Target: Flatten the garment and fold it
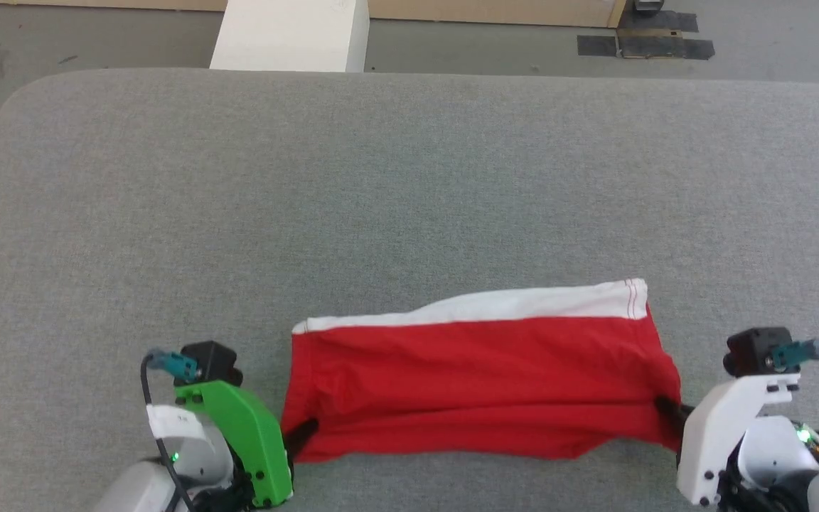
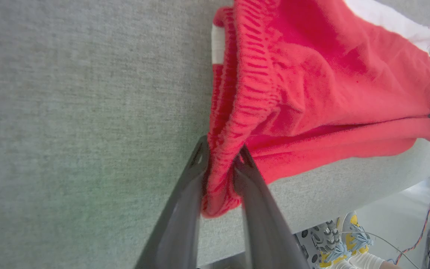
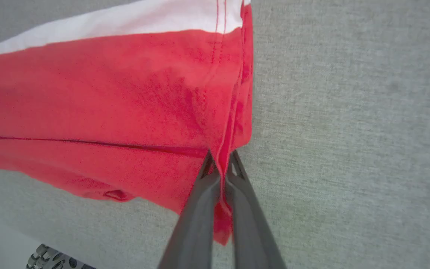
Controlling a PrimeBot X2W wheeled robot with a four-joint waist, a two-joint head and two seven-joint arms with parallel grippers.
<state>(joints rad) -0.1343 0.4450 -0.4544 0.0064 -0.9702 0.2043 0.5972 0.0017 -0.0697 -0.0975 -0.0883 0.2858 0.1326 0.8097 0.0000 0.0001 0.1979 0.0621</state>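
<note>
The garment lies along the table's near edge, left gripper clamped on its ribbed left end, right gripper on its right seam, evidently tensioning it flat.

Bright, even light, pretty flat, shadows faint and soft. Head view crisp, table weave readable. Red of garment goes pinkish in wrist views. Near lens, left gripper and right gripper soft, smeary. Faint green cast on table, lower left of left wrist view. Edges bend, wide-angle.
</note>
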